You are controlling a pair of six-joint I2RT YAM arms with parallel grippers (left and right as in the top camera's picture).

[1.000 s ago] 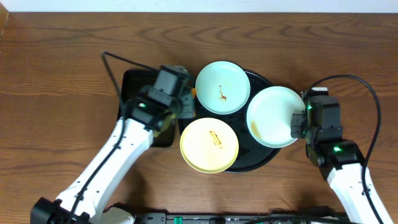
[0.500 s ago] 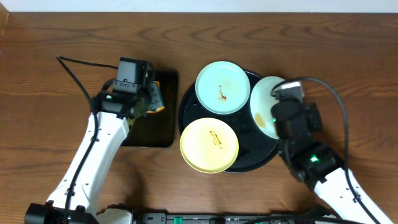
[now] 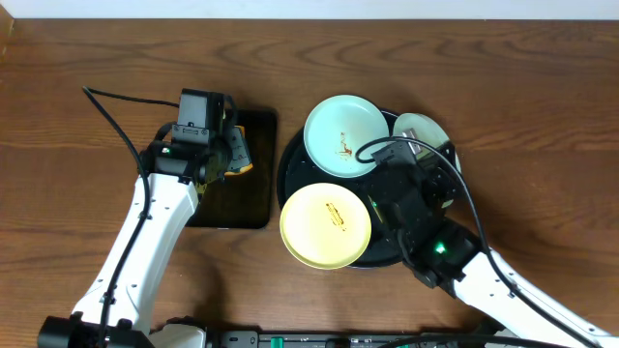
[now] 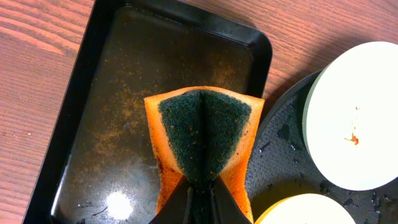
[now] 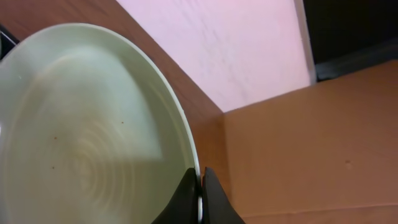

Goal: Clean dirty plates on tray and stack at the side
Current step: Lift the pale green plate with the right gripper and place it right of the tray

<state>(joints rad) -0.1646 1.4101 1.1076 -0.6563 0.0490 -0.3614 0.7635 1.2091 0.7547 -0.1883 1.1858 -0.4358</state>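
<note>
L tool (image 4: pixel 200 190) clamped on sponge (image 4: pixel 205 130) over rect. tray (image 4: pixel 112 81), R tool (image 5: pixel 200 186) pinching mint plate (image 5: pixel 81 137) rim, plate tilted

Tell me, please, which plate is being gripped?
The mint-white plate at the tray's right side: the right gripper pinches its rim. The yellow plate and smeared mint plate lie free.
</note>
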